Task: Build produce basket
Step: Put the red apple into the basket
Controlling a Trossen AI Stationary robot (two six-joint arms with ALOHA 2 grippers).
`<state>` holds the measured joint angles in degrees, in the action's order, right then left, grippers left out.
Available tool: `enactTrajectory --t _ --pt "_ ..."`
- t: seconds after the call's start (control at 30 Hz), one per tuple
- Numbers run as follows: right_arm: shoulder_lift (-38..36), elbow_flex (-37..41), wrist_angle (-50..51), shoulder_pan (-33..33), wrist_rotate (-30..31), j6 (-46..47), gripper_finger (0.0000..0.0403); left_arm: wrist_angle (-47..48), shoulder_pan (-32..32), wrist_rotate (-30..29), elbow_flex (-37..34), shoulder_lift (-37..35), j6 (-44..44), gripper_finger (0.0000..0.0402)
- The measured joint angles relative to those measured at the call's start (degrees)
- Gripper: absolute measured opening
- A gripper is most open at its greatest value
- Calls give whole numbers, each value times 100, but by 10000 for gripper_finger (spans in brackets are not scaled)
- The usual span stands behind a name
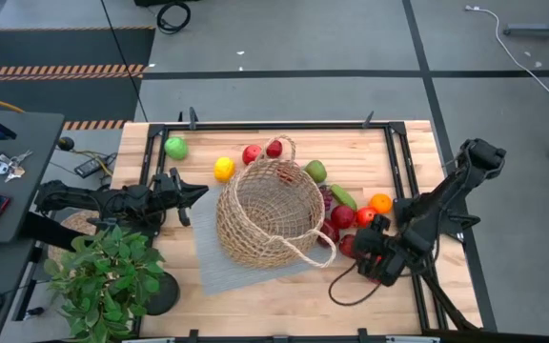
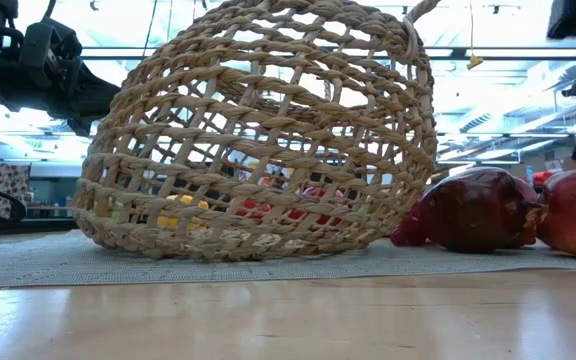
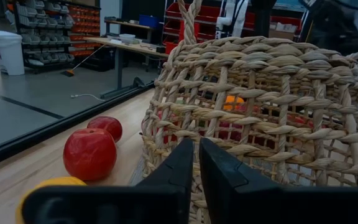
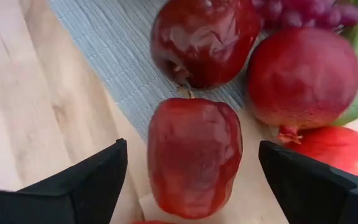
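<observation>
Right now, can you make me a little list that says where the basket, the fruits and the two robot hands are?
basket: round tan woven wicker basket on the grey mat, empty
red fruits: cluster on the table right of the basket
yellow lemon: left of the basket
right gripper: open, a red apple between its fingers, not gripped
left gripper: shut, empty, beside the basket's wall

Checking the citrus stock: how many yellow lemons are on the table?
1. The yellow lemon lies on the wood at the basket's left far side, beside a red apple. Others may be hidden behind the basket.
</observation>
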<state>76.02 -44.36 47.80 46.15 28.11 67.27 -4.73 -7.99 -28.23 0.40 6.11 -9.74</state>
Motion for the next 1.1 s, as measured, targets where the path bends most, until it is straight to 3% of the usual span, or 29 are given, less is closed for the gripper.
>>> enactTrajectory --t 0.17,0.53,0.87,1.1 --pt "-16 381 -733 -447 -308 -595 397 0 -1 0 0 0 -2 40" --pt "-14 931 -1660 -985 -962 -1067 392 0 1 0 0 -2 -2 34" --pt "-31 1022 -1703 -1073 -1127 -1048 339 0 1 0 0 0 1 37" --pt "-272 588 -1368 -1064 -1473 -1070 343 0 0 0 0 0 0 34"
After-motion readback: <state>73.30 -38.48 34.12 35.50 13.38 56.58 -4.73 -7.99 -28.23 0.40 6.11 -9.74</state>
